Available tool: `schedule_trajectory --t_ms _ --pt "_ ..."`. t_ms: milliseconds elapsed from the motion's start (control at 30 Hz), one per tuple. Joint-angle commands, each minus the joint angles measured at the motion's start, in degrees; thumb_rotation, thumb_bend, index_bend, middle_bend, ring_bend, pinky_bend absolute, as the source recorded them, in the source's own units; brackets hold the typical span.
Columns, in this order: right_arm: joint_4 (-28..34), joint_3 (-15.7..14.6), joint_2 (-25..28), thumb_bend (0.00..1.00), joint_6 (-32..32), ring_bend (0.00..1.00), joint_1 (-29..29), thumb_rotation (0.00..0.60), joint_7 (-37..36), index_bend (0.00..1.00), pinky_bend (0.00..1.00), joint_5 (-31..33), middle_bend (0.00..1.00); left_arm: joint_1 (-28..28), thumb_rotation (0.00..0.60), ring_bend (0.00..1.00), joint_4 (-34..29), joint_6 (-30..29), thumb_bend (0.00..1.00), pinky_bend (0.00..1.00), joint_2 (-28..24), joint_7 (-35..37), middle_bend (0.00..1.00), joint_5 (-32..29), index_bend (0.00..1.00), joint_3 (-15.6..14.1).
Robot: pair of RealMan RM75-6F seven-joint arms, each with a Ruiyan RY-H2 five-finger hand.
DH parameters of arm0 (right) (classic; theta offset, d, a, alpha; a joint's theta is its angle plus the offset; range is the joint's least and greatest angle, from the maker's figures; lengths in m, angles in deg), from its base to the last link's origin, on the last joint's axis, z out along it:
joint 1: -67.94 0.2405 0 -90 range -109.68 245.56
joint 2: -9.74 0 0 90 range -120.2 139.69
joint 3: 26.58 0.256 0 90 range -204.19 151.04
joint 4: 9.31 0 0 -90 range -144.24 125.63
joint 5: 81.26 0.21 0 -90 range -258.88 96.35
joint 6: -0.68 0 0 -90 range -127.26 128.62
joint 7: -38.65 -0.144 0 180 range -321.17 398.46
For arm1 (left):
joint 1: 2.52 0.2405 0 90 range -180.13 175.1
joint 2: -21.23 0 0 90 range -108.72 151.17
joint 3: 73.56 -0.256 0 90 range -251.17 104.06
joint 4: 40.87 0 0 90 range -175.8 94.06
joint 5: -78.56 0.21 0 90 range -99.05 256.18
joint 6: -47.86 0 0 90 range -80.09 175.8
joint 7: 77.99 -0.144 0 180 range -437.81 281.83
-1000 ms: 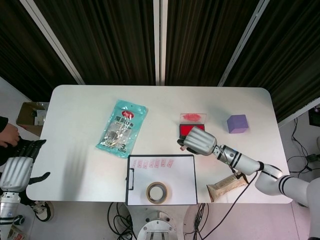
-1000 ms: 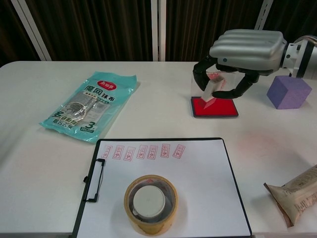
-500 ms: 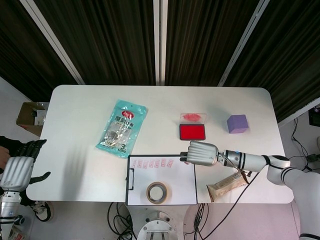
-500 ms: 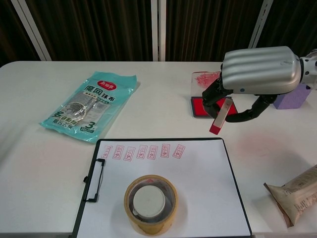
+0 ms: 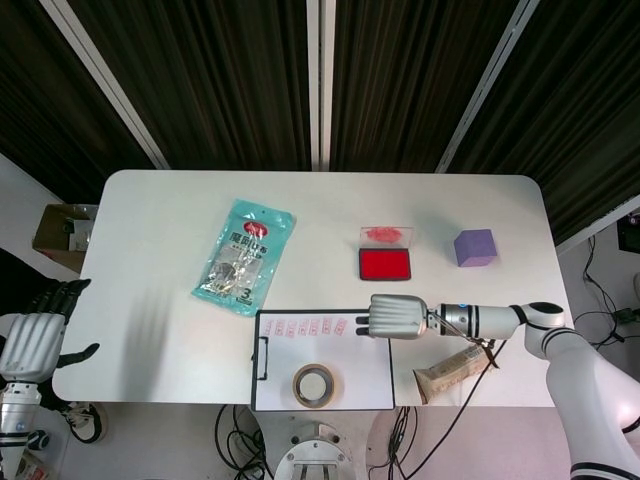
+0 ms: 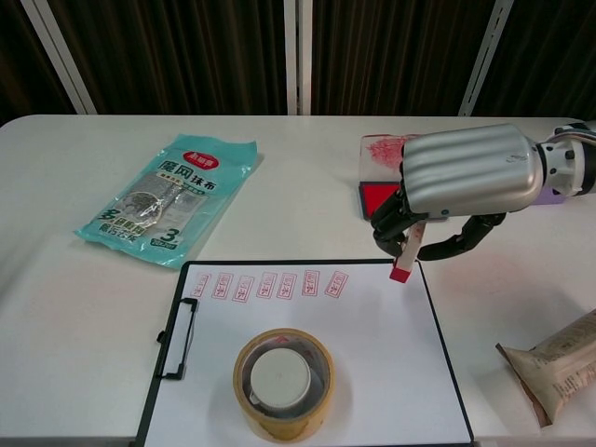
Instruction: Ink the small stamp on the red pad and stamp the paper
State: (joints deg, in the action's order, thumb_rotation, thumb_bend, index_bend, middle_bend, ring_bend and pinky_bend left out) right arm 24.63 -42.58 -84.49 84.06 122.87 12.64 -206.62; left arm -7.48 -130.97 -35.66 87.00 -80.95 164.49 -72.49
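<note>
My right hand (image 6: 470, 172) pinches the small stamp (image 6: 407, 256), a slim white stick with a red end pointing down. That red end is at the upper right of the white paper (image 6: 307, 354), just right of a row of red stamp marks (image 6: 270, 284); whether it touches the sheet I cannot tell. In the head view the right hand (image 5: 398, 317) covers the stamp over the paper's (image 5: 322, 360) top right corner. The red pad (image 5: 385, 264) lies open just beyond the hand and is partly hidden in the chest view (image 6: 375, 197). My left hand (image 5: 30, 340) hangs off the table's left edge, holding nothing, fingers apart.
A tape roll (image 6: 282, 382) sits on the lower paper, which is held by a black clipboard (image 6: 177, 340). A teal packet (image 5: 243, 257) lies to the left, the pad's clear lid (image 5: 386, 235) behind the pad, a purple cube (image 5: 474, 247) at the right, and a snack wrapper (image 6: 554, 368) near the front right.
My right hand has carried the stamp from the red pad toward me and lowered it to the paper's top right. The left hand stayed put.
</note>
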Motion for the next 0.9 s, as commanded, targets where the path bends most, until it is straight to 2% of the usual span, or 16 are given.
schedule_trajectory --t_ms 33,333,667,900 --pt "-4.17 -0.70 -3.16 0.49 1.28 0.95 -0.37 0.600 -1.36 0.98 1.00 0.50 0.81 0.01 0.600 0.12 0.16 -0.02 0.00 0.24 -0.01 0.13 0.14 -0.01 0.12 -0.01" --pt "-10.95 -1.91 -7.75 0.49 0.51 0.95 -0.33 0.600 -4.37 0.98 1.00 2.21 0.81 0.18 0.600 0.12 1.11 0.08 0.00 0.24 0.02 1.31 0.14 -0.34 0.12 -0.08" --pt "-13.89 -3.75 -10.82 0.49 -0.45 0.95 -0.07 0.600 -5.77 0.98 1.00 3.17 0.81 0.51 0.600 0.12 2.13 -0.34 0.00 0.24 -0.33 2.85 0.14 -0.48 0.12 -0.01" --pt "-15.13 -3.96 -11.75 0.49 -1.09 0.95 0.35 0.600 -6.28 0.98 1.00 4.49 0.81 0.78 0.600 0.12 2.70 -0.53 0.00 0.24 -0.59 3.76 0.14 -0.61 0.12 -0.03"
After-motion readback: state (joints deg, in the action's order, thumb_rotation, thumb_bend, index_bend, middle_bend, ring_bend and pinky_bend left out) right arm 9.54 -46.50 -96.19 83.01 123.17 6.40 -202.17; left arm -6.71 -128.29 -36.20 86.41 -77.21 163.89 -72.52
